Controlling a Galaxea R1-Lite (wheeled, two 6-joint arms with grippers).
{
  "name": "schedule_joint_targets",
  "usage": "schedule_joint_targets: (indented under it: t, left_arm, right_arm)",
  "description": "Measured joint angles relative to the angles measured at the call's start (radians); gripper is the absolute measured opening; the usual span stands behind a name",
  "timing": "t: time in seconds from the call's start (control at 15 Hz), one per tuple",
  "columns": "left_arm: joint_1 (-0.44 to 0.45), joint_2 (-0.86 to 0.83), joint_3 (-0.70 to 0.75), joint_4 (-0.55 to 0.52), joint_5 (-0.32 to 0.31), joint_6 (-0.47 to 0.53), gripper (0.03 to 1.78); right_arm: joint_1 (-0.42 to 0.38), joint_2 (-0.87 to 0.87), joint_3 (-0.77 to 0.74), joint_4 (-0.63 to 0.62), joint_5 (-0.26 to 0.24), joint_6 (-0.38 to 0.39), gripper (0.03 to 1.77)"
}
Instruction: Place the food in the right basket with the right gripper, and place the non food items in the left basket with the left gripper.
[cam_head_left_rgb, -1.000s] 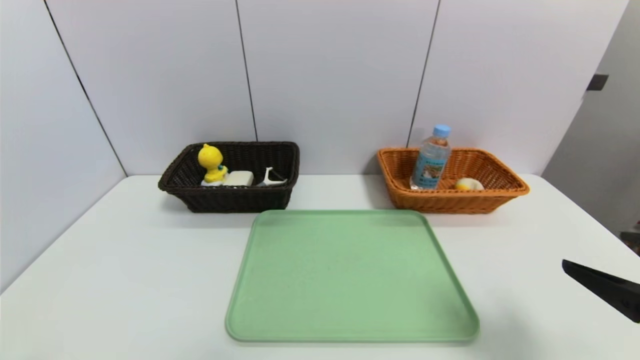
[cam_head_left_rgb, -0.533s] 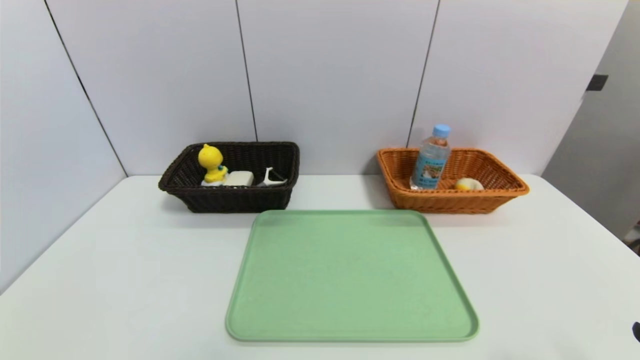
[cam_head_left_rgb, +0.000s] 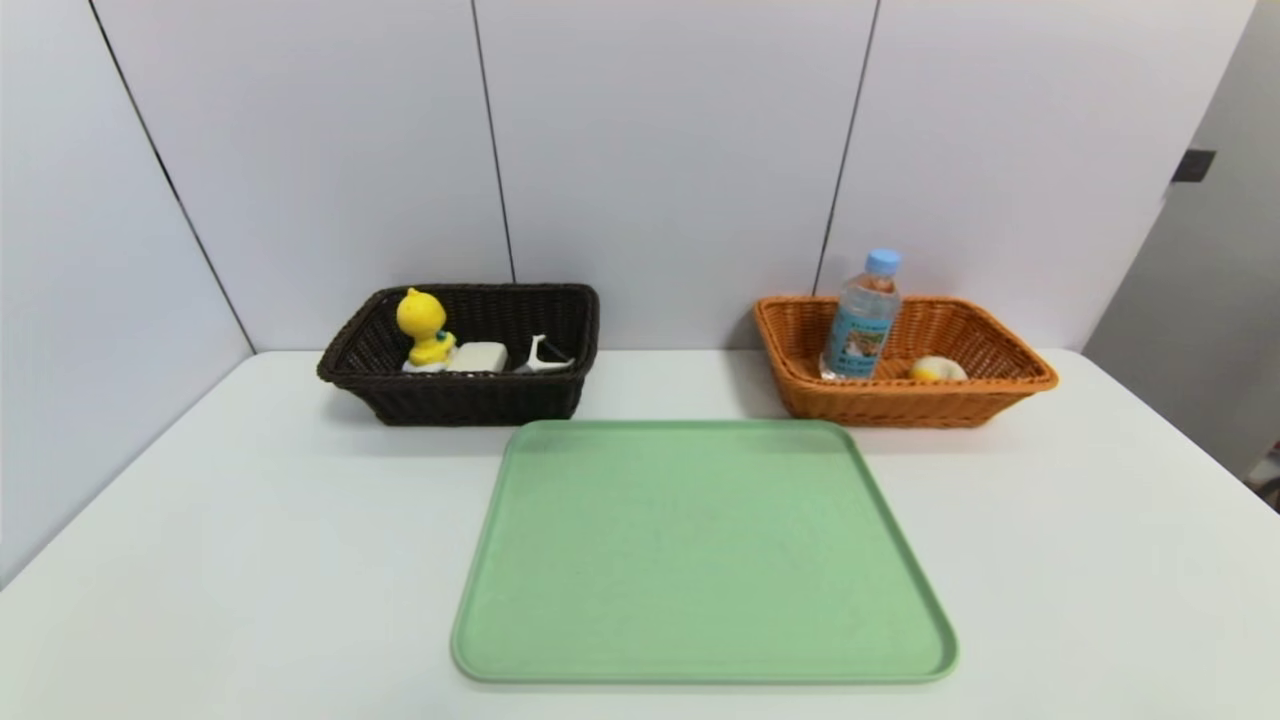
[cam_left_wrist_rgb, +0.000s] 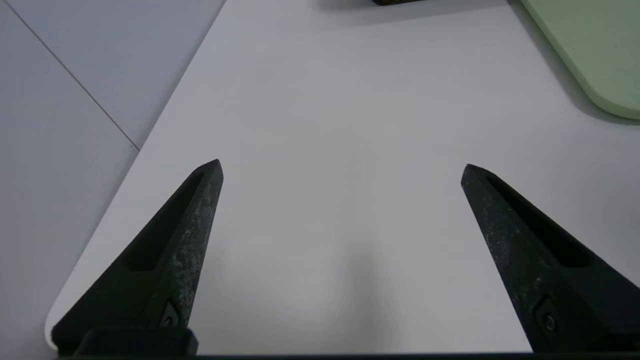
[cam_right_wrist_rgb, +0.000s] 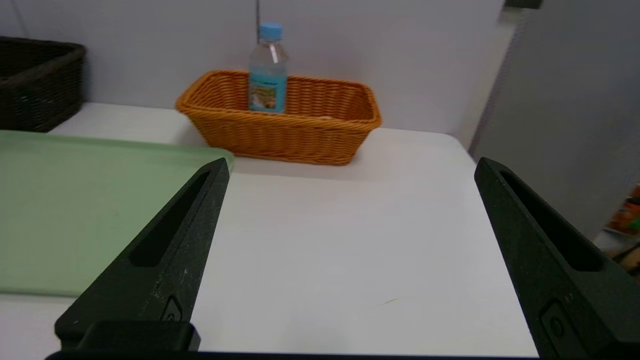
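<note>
Jaws on both the left gripper and the right gripper are standing spread wide and released, grasping nothing, each hovering over the near part of the white bench, out of the head view. Just beyond them, at 12 o'clock in the head view, a green tray is lying bare. Farther back, at 11 o'clock, the left basket is holding the duck toy, the white bar and the peeler, while at 1 o'clock the right basket is holding the upright water bottle and the bun.
</note>
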Motion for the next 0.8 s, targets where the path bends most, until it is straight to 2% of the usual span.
schedule_joint_targets:
  t: [0.07,0.2,0.33,0.4,0.53,0.6,0.73,0.8]
  left_arm:
    - [0.000,-0.001,0.052,-0.085,0.012,0.033,1.69]
    - [0.000,-0.003,0.122,-0.197,0.036,0.052,1.69]
    - [0.000,-0.003,0.157,-0.213,0.037,0.052,1.69]
    - [0.000,-0.003,0.165,-0.214,0.031,0.053,1.69]
    - [0.000,-0.004,0.178,-0.213,0.004,0.053,1.69]
    - [0.000,-0.004,0.182,-0.214,-0.004,0.053,1.69]
    - [0.000,-0.004,0.188,-0.214,-0.006,0.047,1.69]
    - [0.000,-0.004,0.188,-0.214,-0.006,0.047,1.69]
  right_arm:
    - [0.000,-0.004,0.003,-0.016,-0.059,-0.003,1.70]
    - [0.000,-0.007,-0.016,-0.027,-0.138,0.000,1.70]
    - [-0.001,-0.010,-0.024,-0.033,-0.237,0.003,1.70]
    - [-0.007,-0.010,-0.024,-0.044,-0.265,-0.001,1.70]
    - [-0.070,-0.008,-0.029,-0.042,-0.259,-0.001,1.70]
    - [-0.119,-0.004,-0.030,-0.044,-0.230,-0.001,1.70]
    - [-0.183,-0.003,-0.033,-0.033,-0.095,0.024,1.70]
    - [-0.192,-0.004,-0.044,-0.022,-0.046,0.051,1.70]
